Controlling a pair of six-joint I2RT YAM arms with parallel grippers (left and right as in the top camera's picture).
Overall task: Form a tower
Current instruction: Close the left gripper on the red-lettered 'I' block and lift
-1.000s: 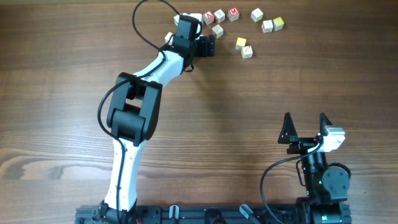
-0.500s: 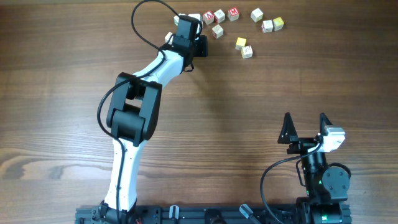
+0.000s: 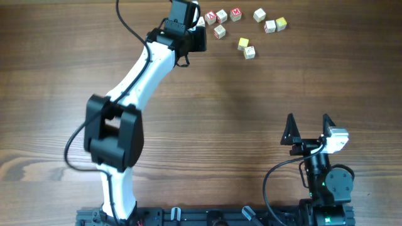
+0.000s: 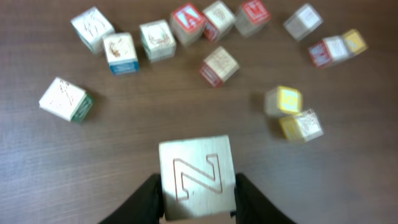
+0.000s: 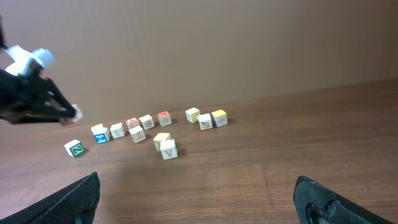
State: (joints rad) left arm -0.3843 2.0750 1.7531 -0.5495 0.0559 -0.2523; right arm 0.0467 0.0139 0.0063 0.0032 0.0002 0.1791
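**Zero cubes stacked, one in my grip**

Overhead: my left gripper is far out over the table, to the left of the yellow cube. Loose cubes lie scattered around that yellow cube, none on top of another as far as I can see. My right gripper sits well back from the yellow cube, on the near side, jaws spread and empty.

Left wrist: my fingers pinch the N cube from both sides, its carved face up. The yellow cube lies ahead and to the right, with a second cube just beside it. The N cube hangs well above the wood.

Right wrist: my spread fingers show at the lower corners. Far off, the cubes lie in a loose line on either side of the yellow cube, each apparently resting flat on the wood.

I see no tower anywhere, so I judge only the first pick done. Choosing a base cube and every placement are left.
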